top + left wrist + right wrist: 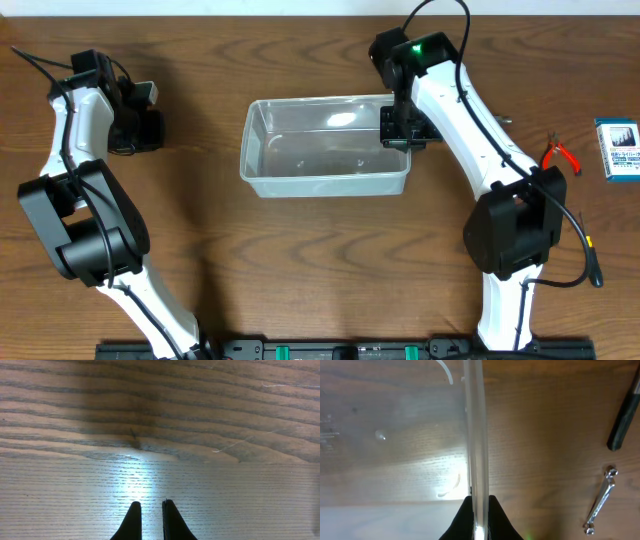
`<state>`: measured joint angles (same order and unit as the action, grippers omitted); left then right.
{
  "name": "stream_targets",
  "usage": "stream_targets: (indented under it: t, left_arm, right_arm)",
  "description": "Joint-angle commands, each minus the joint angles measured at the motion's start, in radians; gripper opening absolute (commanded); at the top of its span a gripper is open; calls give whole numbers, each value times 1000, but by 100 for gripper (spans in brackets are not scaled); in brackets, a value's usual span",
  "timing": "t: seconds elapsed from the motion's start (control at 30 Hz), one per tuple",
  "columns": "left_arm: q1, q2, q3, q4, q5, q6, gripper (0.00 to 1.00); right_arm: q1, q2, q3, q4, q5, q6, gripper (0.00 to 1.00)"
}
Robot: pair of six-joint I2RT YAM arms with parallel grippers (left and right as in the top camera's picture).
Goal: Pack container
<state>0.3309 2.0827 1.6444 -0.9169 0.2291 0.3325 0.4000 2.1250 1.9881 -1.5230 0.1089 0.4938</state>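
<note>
Container is sitting open-topped on the wooden surface, with nothing visible inside it, and its short right-hand wall is running straight between the fingers of the right tool. In the right wrist view that tool is pinching the clear wall and rim, one finger sitting inside the container and the other outside it. The rest of the tub is stretching away to the inner side of this tool.

On the outer side of the right tool, a small metal wrench is lying on the surface, and beyond it a black handle is showing at the frame edge. Further out, red-handled pliers and a blue-and-white box are lying well apart from the tool.

The left tool is hanging well apart from the container. Its fingers are drawn nearly together with a thin gap, gripping nothing, and are pointing at bare wood grain.
</note>
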Motion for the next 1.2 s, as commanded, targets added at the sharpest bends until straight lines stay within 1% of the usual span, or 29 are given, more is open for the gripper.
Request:
stream_targets:
  t: [0.0, 0.13, 0.27, 0.43, 0.7, 0.9, 1.17]
  left_arm:
    - [0, 5, -4, -6, -6, -13, 6]
    - [0, 5, -4, -6, -6, -13, 6]
    - [0, 5, -4, -6, -6, -13, 6]
    - [0, 5, -4, -6, -7, -13, 6]
    - [0, 5, -4, -6, -14, -13, 6]
    - [0, 5, -4, -8, -14, -13, 6]
    - [0, 5, -4, -10, -14, -13, 6]
  right_arm:
    - [-2, -26, -8, -8, 24, 15, 1]
    - [-13, -26, -12, -10, 26, 14, 1]
    - [-15, -26, -36, 3, 71, 4, 1]
    - [-16, -26, -82, 51, 67, -17, 1]
    - [-18, -26, -136, 72, 67, -24, 1]
    - [-29, -26, -145, 96, 68, -55, 1]
    - [-34, -26, -145, 102, 48, -58, 1]
